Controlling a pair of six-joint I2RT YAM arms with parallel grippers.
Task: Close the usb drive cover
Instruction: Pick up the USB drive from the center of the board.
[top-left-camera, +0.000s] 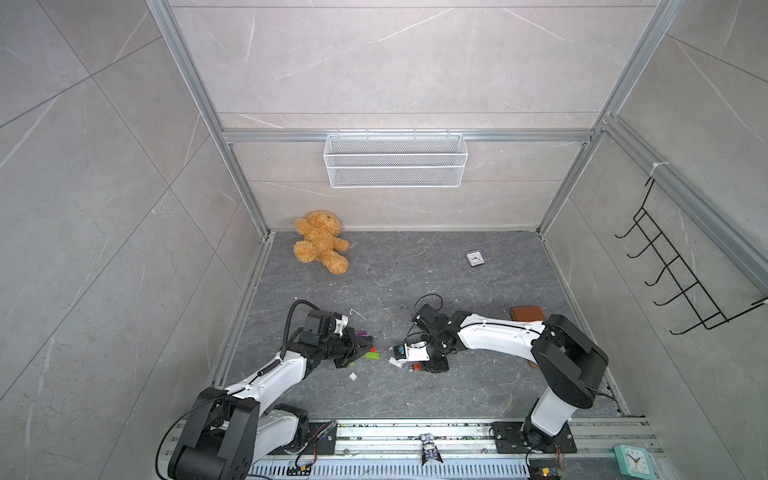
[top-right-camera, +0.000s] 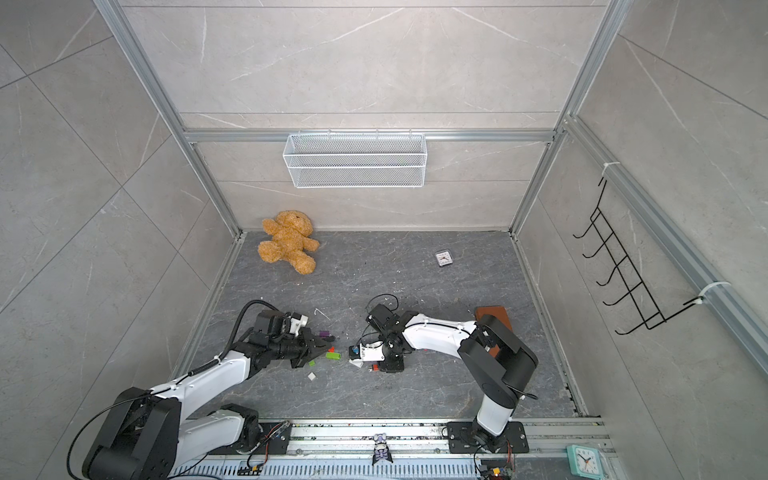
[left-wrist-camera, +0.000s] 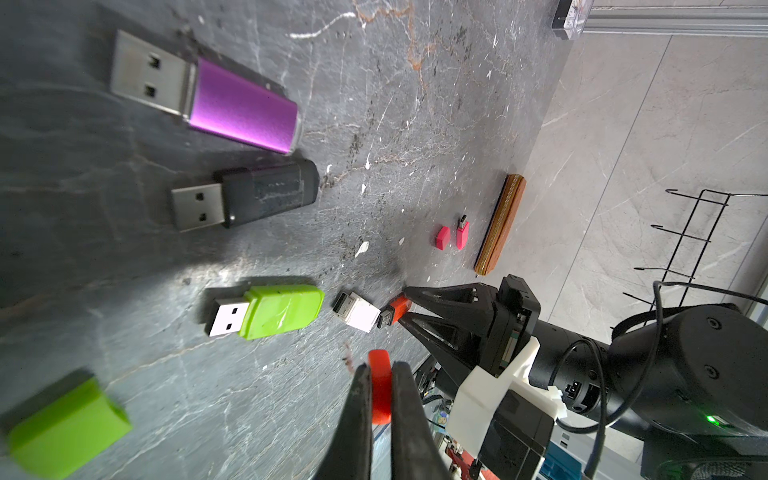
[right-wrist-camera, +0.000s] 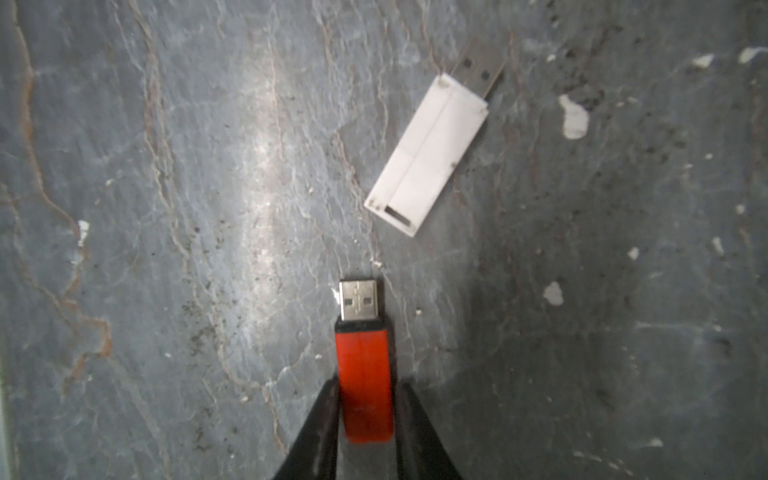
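Right wrist view showed the right pincer (right-wrist-camera: 365, 388) open around the red drive (right-wrist-camera: 365, 357), bare plug (right-wrist-camera: 359, 300) ahead, while the left pincer (left-wrist-camera: 381, 368) pinched the red cap (left-wrist-camera: 378, 358), probably needing alignment next.

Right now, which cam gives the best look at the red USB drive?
Right wrist view: the red USB drive is close up, connector bare, between the right end effector's open fingers. The left wrist view shows it small and far off; in both top views it is only a red speck.

Six usb drives (left-wrist-camera: 243, 104), one teddy bear (top-left-camera: 320, 241)
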